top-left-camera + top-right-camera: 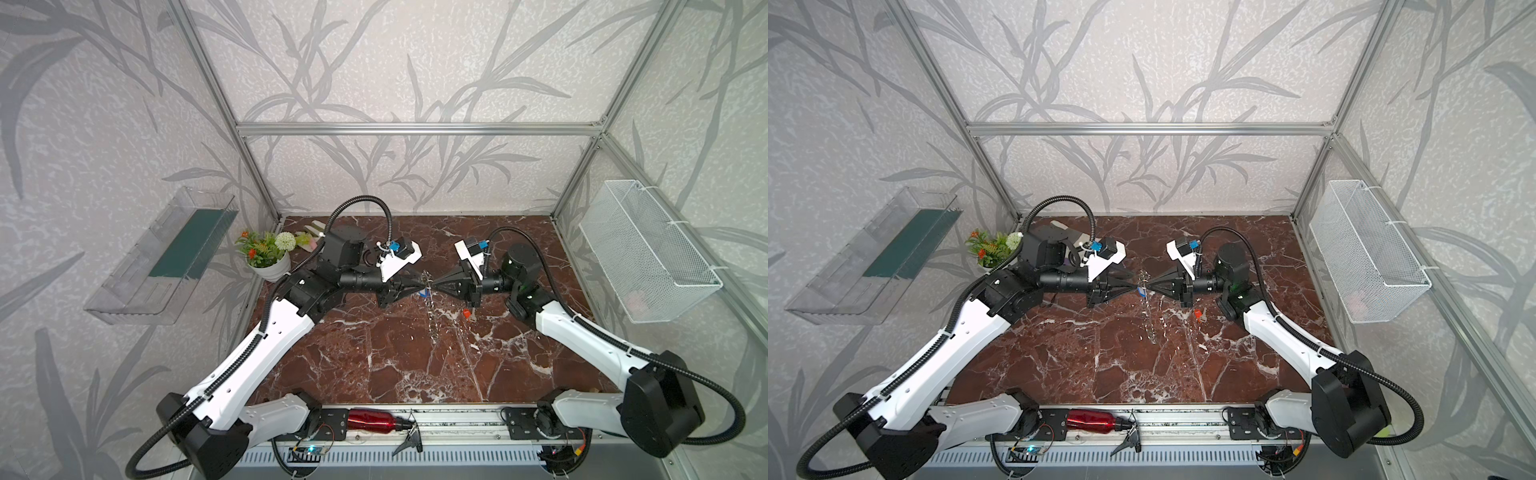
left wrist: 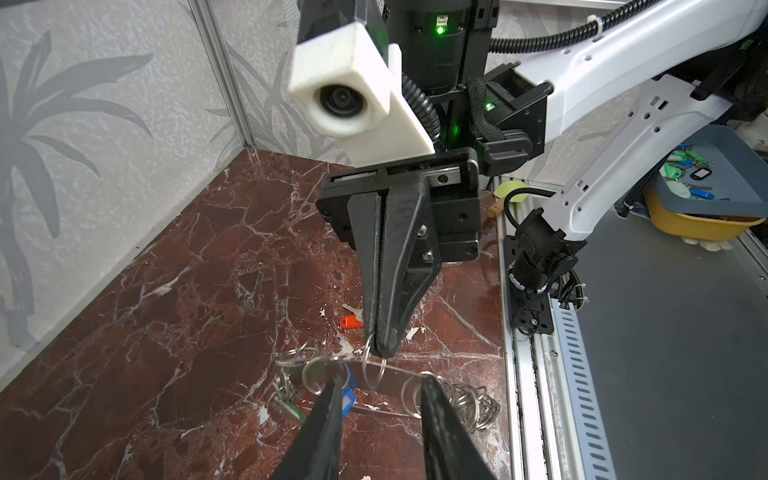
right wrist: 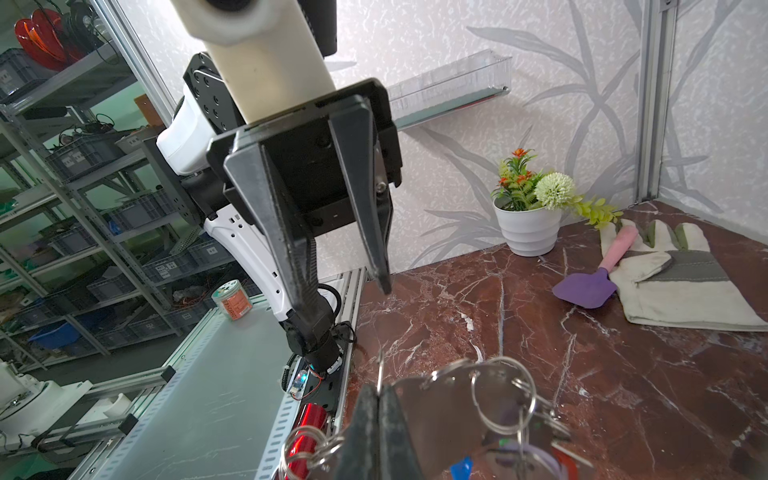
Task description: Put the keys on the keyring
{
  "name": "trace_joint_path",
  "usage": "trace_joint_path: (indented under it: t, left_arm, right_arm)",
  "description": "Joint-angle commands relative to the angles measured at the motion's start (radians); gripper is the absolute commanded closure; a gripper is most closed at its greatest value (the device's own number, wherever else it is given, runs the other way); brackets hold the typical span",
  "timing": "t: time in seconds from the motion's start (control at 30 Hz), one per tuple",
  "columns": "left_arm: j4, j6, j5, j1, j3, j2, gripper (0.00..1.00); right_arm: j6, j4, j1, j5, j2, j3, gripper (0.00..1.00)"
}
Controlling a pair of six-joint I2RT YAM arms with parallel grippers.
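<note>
Right end effector (image 2: 380, 352) clamps keyring (image 3: 444, 415); left end effector (image 2: 381, 383) parted.

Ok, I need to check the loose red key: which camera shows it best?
The left wrist view shows the red key best, though small and partly hidden behind a gripper finger. Both top views show only an orange speck. The right wrist view misses it.

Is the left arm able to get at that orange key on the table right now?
Probably not directly. The orange key lies uncovered on the table, but beyond the keyring, which the right arm's fingers hold by one ring between it and the left arm's fingers, spread open.
</note>
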Motion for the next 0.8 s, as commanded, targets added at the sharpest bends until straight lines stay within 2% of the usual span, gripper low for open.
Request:
trace_joint_path:
  t: [0.0, 0.17, 0.6, 0.77]
  left_arm:
    - [-0.043, 0.056, 0.05, 0.005, 0.025, 0.011, 0.63]
    - [-0.137, 0.117, 0.144, 0.006, 0.084, 0.065, 0.64]
    - [-0.125, 0.124, 0.124, 0.005, 0.122, 0.123, 0.69]
    - [-0.155, 0.136, 0.153, 0.004, 0.135, 0.141, 0.72]
  right_arm:
    - [0.013, 0.059, 0.003, -0.024, -0.032, 0.002, 1.0]
    - [0.013, 0.058, 0.004, -0.03, -0.03, 0.001, 1.0]
    - [0.028, 0.074, 0.003, -0.039, -0.024, 0.003, 1.0]
    - [0.03, 0.074, 0.004, -0.039, -0.019, 0.004, 1.0]
